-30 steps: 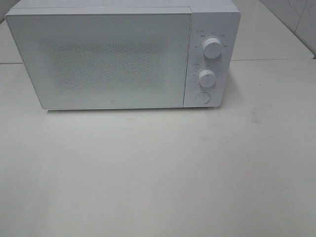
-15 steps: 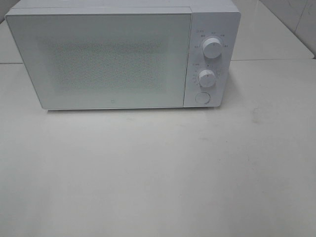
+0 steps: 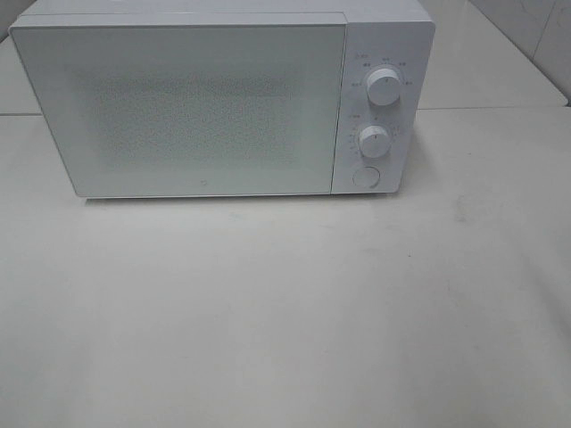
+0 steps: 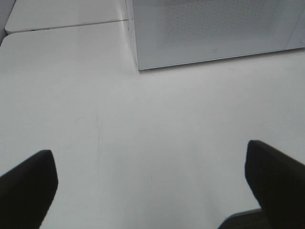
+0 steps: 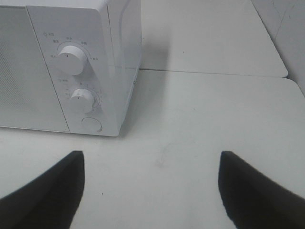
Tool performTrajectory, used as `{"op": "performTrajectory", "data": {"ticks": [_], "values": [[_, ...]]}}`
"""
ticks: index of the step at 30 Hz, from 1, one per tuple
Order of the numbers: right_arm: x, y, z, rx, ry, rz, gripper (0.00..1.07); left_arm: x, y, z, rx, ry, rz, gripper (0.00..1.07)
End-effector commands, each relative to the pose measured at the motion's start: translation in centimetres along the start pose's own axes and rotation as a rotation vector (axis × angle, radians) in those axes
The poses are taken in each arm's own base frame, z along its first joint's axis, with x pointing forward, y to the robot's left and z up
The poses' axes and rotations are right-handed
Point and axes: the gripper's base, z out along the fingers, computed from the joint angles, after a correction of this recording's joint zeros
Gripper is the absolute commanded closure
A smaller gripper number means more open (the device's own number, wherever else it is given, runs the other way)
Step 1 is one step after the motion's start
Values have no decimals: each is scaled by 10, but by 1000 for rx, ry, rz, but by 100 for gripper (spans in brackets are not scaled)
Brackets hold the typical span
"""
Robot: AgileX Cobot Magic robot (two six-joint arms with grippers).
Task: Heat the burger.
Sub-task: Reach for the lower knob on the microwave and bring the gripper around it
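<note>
A white microwave (image 3: 205, 107) with two knobs (image 3: 384, 86), door shut, stands on a pale table (image 3: 285, 312).

One microwave (image 3: 205, 107) is standing, bearing two dials, upper (image 3: 384, 86) and lower (image 3: 375, 140), and one round button (image 3: 365, 176); two tabletops, near (image 3: 268, 312) and far (image 3: 486, 62), are adjoining.

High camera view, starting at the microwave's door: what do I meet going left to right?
microwave door → control panel → bare table
</note>
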Motion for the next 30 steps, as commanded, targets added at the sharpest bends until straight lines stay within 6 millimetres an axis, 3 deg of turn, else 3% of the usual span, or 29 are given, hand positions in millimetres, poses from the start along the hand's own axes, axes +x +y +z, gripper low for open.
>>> {"op": "performTrajectory", "data": {"ticks": [1,9,18,23,30], "values": [[-4,1,7,-9,-34,3,32,1,0,-3,-4,-38,-6,6],[-7,2,38,-18,-55,-5,32,1,0,-3,-4,-38,-6,6],[-9,4,60,-30,-93,-29,32,1,0,-3,-4,-38,-6,6],[1,4,81,-32,-120,-5,32,1,0,-3,-4,-38,-6,6],[22,2,92,0,-134,-5,32,1,0,-3,-4,-38,-6,6]]}}
